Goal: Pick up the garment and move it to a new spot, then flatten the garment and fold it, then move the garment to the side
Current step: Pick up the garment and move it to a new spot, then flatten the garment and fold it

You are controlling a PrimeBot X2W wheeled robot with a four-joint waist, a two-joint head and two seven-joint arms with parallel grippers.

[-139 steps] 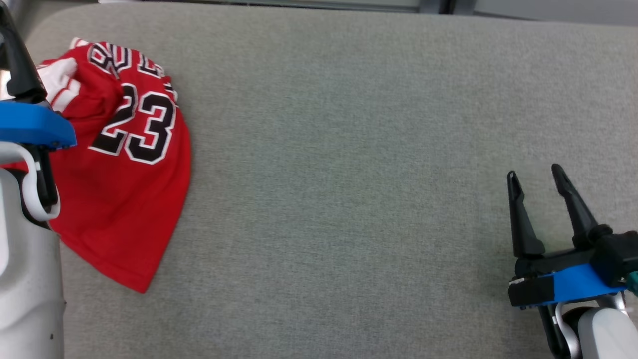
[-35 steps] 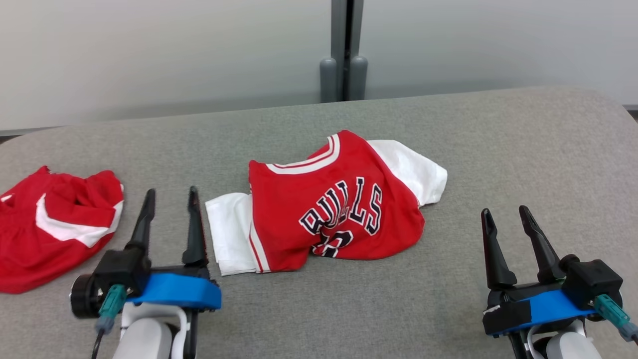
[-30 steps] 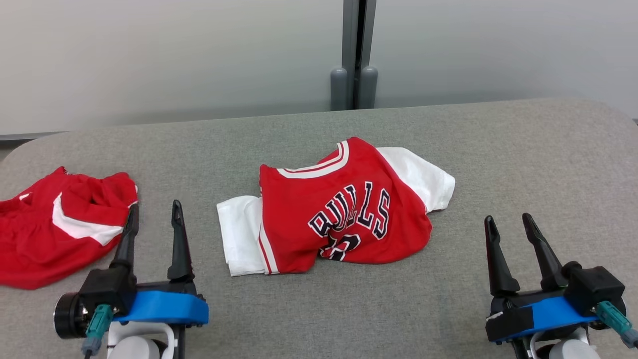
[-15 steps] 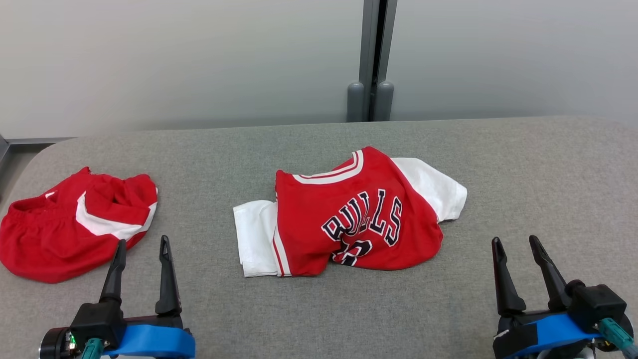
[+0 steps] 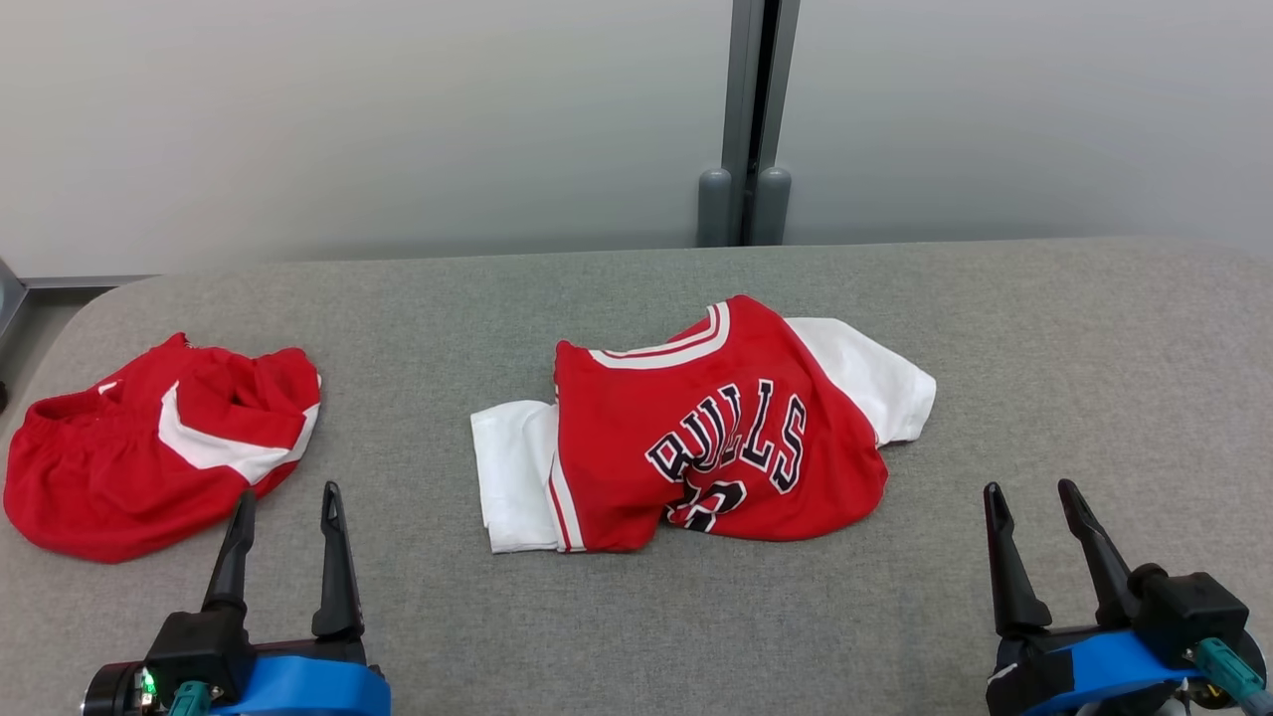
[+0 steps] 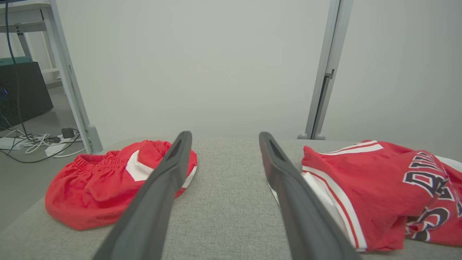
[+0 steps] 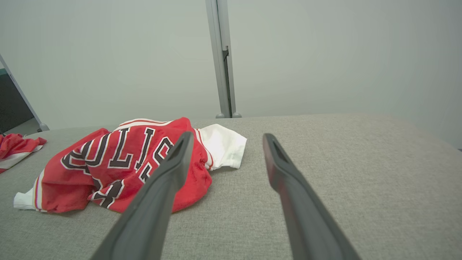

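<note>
Garment [image 5: 716, 438] lies rumpled, perhaps folded; left end effector [image 5: 288, 491] and right end effector [image 5: 1028, 486] gape empty.

On the table [image 5: 1044, 348] the jersey [image 5: 716, 428] lies central; shorts [image 5: 149, 457] well left.

Jersey [image 5: 716, 438]: smooth, slightly shiny cloth; shorts [image 5: 149, 467]: same cloth; table cover [image 5: 1074, 338]: matt, coarse-woven grey fabric.

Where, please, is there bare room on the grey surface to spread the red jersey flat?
The widest bare stretch of the grey fabric surface lies right of the crumpled red-and-white Bulls jersey, beyond the right pincer. A narrower strip runs between the jersey and the rumpled red shorts, ahead of the left pincer. The left end is crowded by the shorts.
</note>
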